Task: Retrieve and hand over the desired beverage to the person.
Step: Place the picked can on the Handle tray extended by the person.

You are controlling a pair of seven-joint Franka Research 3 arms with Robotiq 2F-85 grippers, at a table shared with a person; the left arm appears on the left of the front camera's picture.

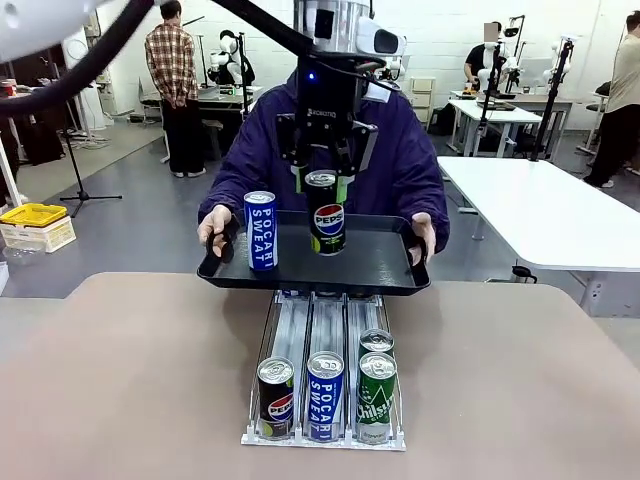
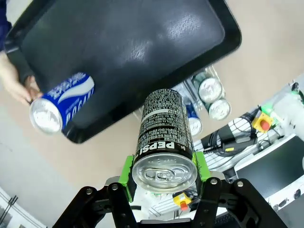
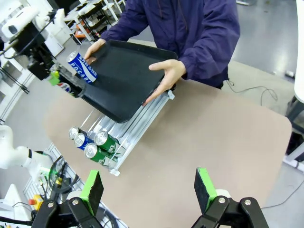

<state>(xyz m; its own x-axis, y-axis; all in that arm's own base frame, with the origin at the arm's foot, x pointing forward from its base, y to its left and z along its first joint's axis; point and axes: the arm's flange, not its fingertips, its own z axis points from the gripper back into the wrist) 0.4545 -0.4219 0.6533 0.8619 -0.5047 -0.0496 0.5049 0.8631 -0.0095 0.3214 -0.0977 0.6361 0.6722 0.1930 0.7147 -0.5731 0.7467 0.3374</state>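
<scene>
So we've got our left gripper (image 1: 327, 185) clamped on a black Pepsi can (image 1: 326, 213), green pads squeezing its upper sides, and it's sitting over the black tray (image 1: 385, 268) the person (image 1: 400, 150) holds out in both hands across the table (image 1: 150, 380). From the front we can't tell if the can's base actually touches the tray. A blue can reading POCARI SWEAT (image 1: 261, 231) stands upright on the tray beside it. Down in the rack (image 1: 325, 438) we read Pepsi, Pocari Sweat and what looks like Chilsung on a green can, with another can behind it whose label is hidden. In the left wrist view the fine print on the Pepsi is too small to read. Our right gripper (image 3: 149, 187) hangs wide open over the table, holding nothing.
</scene>
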